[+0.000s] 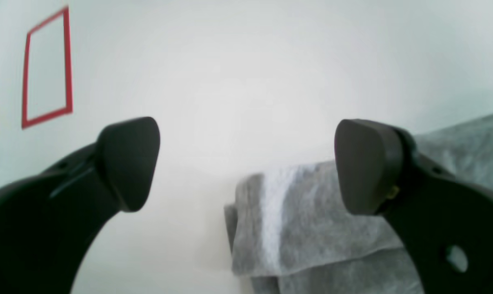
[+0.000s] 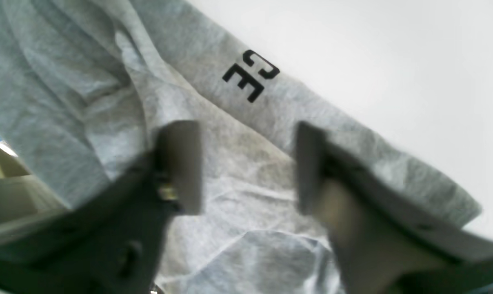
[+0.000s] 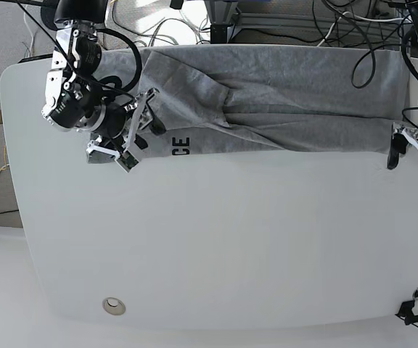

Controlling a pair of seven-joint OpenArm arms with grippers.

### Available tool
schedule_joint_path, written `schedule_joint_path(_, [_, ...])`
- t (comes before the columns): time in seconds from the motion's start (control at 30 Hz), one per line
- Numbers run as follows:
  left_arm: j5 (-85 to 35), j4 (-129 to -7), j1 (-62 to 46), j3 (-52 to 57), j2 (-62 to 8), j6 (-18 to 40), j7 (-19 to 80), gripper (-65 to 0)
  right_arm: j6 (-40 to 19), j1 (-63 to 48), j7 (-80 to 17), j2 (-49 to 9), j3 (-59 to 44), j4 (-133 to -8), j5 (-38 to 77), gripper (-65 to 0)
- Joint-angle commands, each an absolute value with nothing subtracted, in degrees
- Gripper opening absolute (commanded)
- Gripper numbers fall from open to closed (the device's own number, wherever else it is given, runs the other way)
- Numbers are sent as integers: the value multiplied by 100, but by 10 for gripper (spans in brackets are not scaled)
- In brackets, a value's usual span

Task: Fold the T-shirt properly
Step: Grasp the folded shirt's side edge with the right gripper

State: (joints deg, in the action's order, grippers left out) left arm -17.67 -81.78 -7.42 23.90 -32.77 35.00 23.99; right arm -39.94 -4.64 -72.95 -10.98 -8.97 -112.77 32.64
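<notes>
Base view shows bare white table (image 3: 216, 254) nearest, and beyond it the T-shirt (image 3: 281, 101) lying across the far half as a long band, its near edge doubled over so the letters "CE" (image 3: 181, 146) show toward the left. At the band's left end the right gripper (image 3: 133, 134) hovers over the cloth with its fingers apart, pinching nothing; in its wrist view they are blurred, with grey fabric between and under them. At the right end the left gripper (image 3: 410, 148) sits just off the shirt's corner, fingers spread wide over the table, empty. My read: one lengthwise fold is laid and both ends are let go. Next, each gripper needs a fresh pinch on an end for the crosswise fold.
</notes>
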Motion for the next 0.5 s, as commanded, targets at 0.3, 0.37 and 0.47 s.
schedule_joint_path(0.3, [-1824,-8031,-804,2457,-3407,3477,2695,0,-4000,-725,-6334,-708,-901,-10492,2105,-650])
schedule_joint_path(0.37, [-1824,-7829,-796,2448,-3354,3477,2686,0,-4000,-804,-6264,-787,-901,-10492,2114,-650])
schedule_joint_path(0.47, [-1824,-7451,-585,2448,-3310,3486,2686,0,-4000,-892,-6255,-804,-901,-10492,2114,-650])
